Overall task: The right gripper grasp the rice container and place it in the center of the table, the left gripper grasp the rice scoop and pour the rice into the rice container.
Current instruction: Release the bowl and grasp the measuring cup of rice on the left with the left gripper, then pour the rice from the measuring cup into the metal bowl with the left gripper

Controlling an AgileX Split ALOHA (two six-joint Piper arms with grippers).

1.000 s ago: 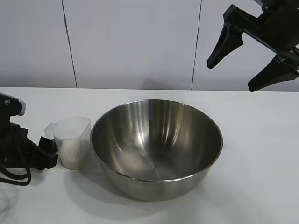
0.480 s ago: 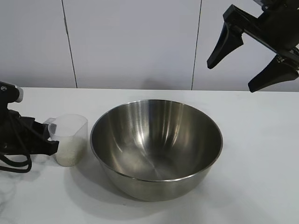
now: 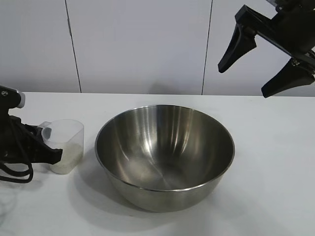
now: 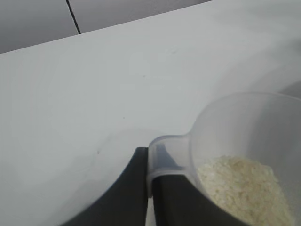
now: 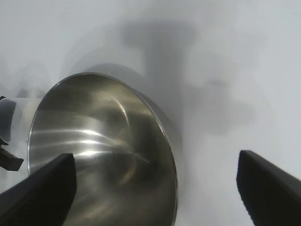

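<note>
The rice container (image 3: 165, 147), a wide shiny steel bowl, stands empty in the middle of the white table (image 3: 275, 162). To its left, a small gap away, is the rice scoop (image 3: 64, 145), a clear plastic cup with rice (image 4: 240, 188) heaped in its bottom. My left gripper (image 3: 47, 147) comes in low from the left edge and is shut on the scoop's handle tab (image 4: 167, 157). My right gripper (image 3: 244, 81) hangs high at the upper right, open and empty. In its wrist view the bowl (image 5: 103, 141) lies below the spread fingers (image 5: 268, 188).
A pale panelled wall (image 3: 138, 44) runs behind the table's far edge. Black cables (image 3: 15, 172) trail from the left arm at the left edge. Bare tabletop lies right of the bowl and in front of it.
The left gripper has shut on the scoop's handle, and the scoop has slid left, away from the bowl. The right arm has not moved.
</note>
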